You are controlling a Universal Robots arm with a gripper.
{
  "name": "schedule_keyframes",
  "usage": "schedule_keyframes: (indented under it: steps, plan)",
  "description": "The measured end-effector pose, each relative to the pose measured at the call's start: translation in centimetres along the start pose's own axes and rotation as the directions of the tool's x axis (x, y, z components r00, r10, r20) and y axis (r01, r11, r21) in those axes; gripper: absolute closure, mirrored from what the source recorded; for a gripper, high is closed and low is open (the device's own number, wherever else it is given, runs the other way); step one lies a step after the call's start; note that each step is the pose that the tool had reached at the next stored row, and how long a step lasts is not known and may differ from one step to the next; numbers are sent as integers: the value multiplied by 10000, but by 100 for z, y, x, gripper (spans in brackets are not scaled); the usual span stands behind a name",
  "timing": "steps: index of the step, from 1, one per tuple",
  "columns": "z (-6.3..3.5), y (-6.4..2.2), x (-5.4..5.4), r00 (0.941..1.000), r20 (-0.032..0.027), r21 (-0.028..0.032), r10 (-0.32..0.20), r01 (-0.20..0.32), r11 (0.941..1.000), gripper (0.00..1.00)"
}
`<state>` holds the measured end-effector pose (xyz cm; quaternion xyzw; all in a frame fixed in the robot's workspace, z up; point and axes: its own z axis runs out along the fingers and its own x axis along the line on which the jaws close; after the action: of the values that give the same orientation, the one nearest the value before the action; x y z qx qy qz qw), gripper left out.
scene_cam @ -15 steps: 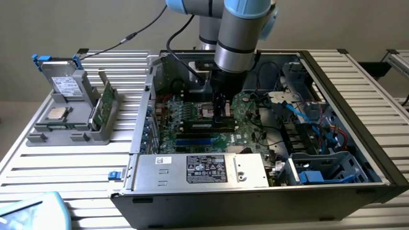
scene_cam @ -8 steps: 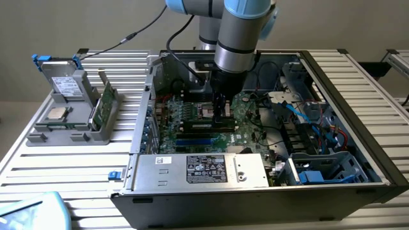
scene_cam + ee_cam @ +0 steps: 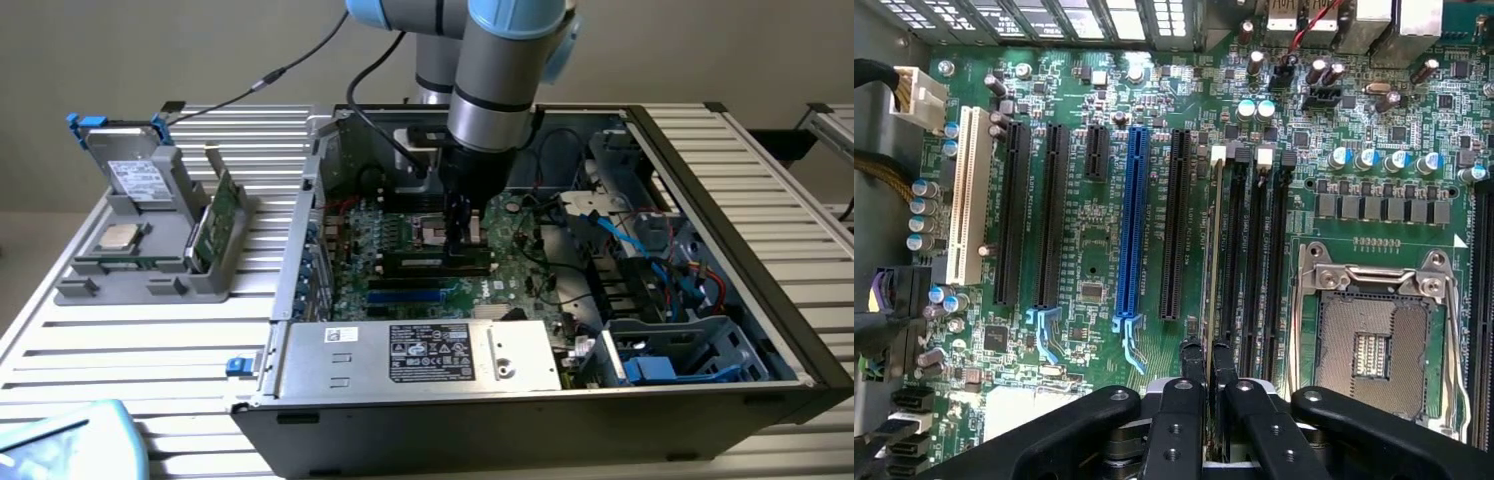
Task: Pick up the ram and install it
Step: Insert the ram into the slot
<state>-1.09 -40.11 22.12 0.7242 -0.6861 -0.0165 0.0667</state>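
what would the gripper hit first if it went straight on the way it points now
The ram held by the gripper would likely meet the memory slot beneath it first; depth is unclear.

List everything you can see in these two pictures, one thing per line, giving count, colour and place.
table: one, silver slats, under everything
computer case: one, black, open on the table
motherboard: one, green, inside the case
power supply: one, silver, at the case's near end
processor socket: one, silver, beside the memory slots
holder: one, grey, at the exterior view's left of the case
expansion card: one, green, upright in the holder
processor chip: one, silver, flat on the holder
ram: one, green, edge-on at the memory slots
arm: one, grey and light blue, reaching into the case
gripper: one, black, shut on the ram
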Motion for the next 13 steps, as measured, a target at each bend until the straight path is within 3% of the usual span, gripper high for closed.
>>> schedule_keyframes:
  steps: [9, 13]
  plan:
    - [-20, 3, 1, 10000, 12, -3, 43, -43, 10000, 87]
    - [-3, 2, 0, 10000, 9, 25, 57, -57, 10000, 87]
